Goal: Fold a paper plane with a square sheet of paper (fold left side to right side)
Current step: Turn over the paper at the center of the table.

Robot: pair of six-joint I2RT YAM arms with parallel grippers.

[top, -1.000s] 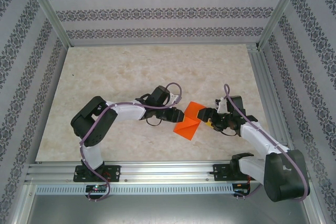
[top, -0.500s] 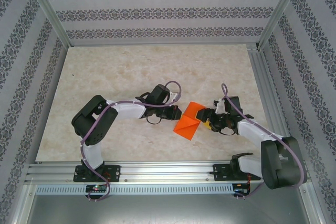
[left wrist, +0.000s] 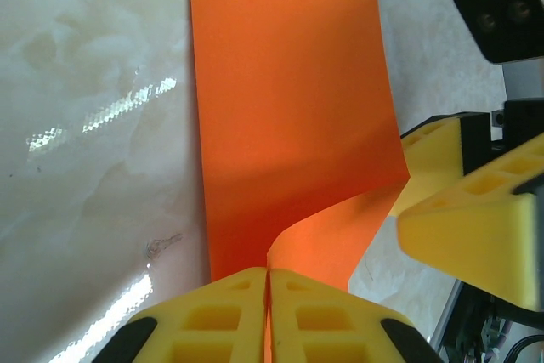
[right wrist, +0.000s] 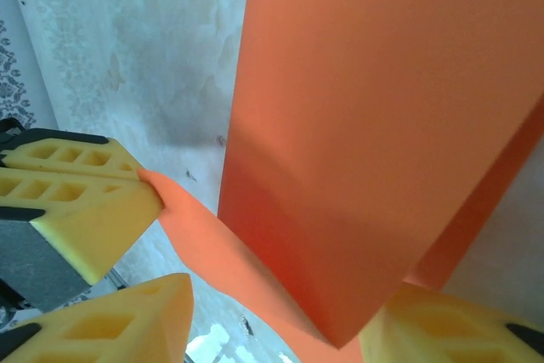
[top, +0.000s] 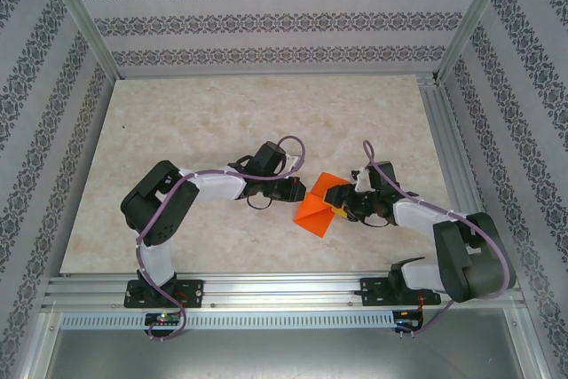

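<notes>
No words, numbers or signs could be read anywhere. The walls (top: 266,19) carried a dark flowery pattern, not letters.

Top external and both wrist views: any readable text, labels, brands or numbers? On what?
No readable text in any view.
square sheet of paper: plain orange, no print.
table: marbled surface; one small dark scribble in the left wrist view, not legible as text.
walls: ornamental pattern, no letters.

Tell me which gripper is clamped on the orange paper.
The left gripper: jaws shut on the sheet; the right gripper straddles it, jaws apart.
</notes>
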